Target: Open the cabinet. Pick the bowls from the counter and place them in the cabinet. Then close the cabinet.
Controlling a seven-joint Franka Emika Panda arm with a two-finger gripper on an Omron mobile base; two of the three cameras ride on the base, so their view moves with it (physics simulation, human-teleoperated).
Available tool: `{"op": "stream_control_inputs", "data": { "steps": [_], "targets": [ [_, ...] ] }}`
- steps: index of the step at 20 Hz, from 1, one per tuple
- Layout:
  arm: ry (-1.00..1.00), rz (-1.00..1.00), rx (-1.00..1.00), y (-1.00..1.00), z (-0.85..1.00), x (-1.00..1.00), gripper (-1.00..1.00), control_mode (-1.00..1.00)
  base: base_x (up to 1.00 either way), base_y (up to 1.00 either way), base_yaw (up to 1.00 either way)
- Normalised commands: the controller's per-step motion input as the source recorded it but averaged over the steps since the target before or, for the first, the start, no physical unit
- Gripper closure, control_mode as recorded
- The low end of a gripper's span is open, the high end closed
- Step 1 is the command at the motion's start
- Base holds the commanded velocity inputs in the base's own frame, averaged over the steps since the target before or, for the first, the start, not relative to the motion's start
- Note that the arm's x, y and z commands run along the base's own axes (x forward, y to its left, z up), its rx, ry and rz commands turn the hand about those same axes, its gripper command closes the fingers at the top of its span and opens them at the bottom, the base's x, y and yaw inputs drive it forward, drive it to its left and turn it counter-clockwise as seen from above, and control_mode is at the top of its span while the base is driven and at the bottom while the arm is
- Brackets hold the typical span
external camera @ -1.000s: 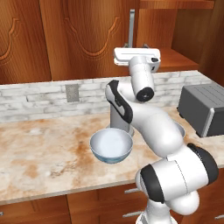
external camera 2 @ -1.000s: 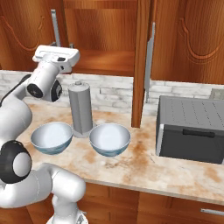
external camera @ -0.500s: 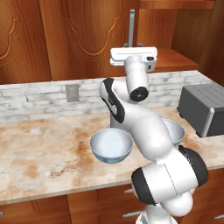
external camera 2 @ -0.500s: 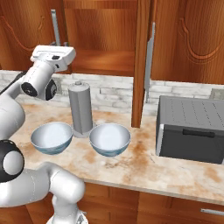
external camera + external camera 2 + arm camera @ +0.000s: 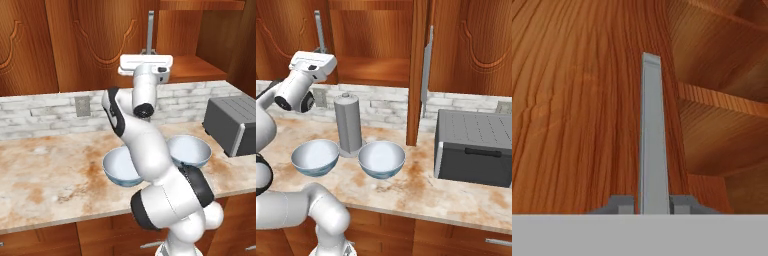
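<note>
At the cabinet's left door, we note the pincer open around the silver bar handle, one fingertip on each side of the bar. Right door: swung open, edge-on. Interior: one wooden shelf. Below, on the bench, we list two bowls, either side of a grey cylinder; further right, a grey toaster oven.

light: even, bright, no clear source | shadows: soft, faint under the bowls on the counter | glare: none | blur: hand view coarse, soft
</note>
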Motion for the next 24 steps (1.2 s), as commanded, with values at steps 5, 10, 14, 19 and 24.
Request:
{"op": "stream_control_inputs", "data": {
  "steps": [5,10,14,19,24],
  "targets": [
    [0.28,0.24,0.11,-1.0,0.0,0.86,1.0,-1.0,0.0,0.0,0.0],
    [0.31,0.28,0.11,-0.93,0.02,0.85,1.0,-1.0,0.0,0.0,0.0],
    [0.42,0.34,0.04,-0.59,0.07,1.0,1.0,-1.0,0.0,0.0,0.0],
    [0.51,0.29,-0.04,-0.23,0.01,1.0,1.0,-1.0,0.0,0.0,0.0],
    [0.36,0.09,-0.26,0.86,0.06,0.27,1.0,-1.0,0.0,0.0,0.0]
  ]
}}
